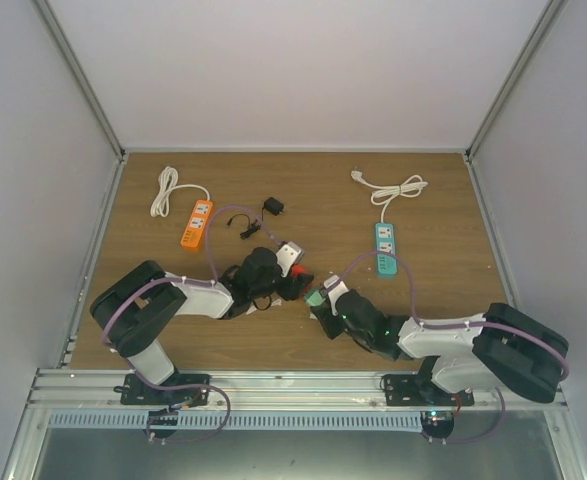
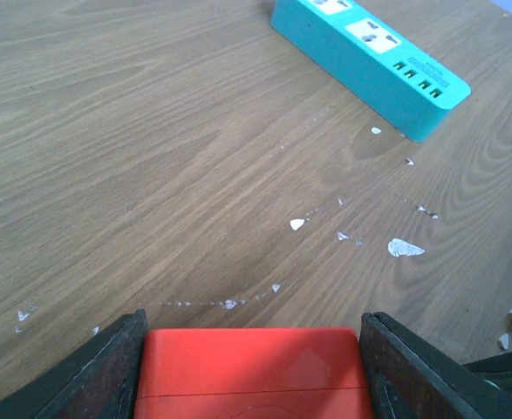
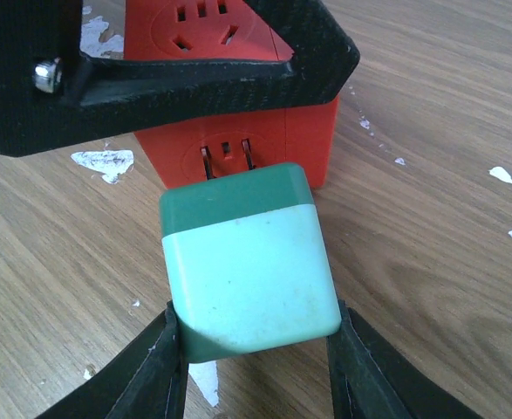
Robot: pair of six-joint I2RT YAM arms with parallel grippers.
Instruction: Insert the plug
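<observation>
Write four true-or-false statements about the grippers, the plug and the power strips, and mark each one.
1. The right gripper holds the green plug. True.
2. The plug is pushed fully home in the red socket cube. False: bare prong metal shows between plug and cube.
3. The left gripper is shut on the red socket cube. True.
4. The orange power strip lies on the right side of the table. False: it lies far left; the teal power strip is the one on the right.

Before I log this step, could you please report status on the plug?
Left gripper shut on red socket cube. Right gripper shut on green plug. Prongs at the cube's face, not fully seated. Nothing between them.
</observation>
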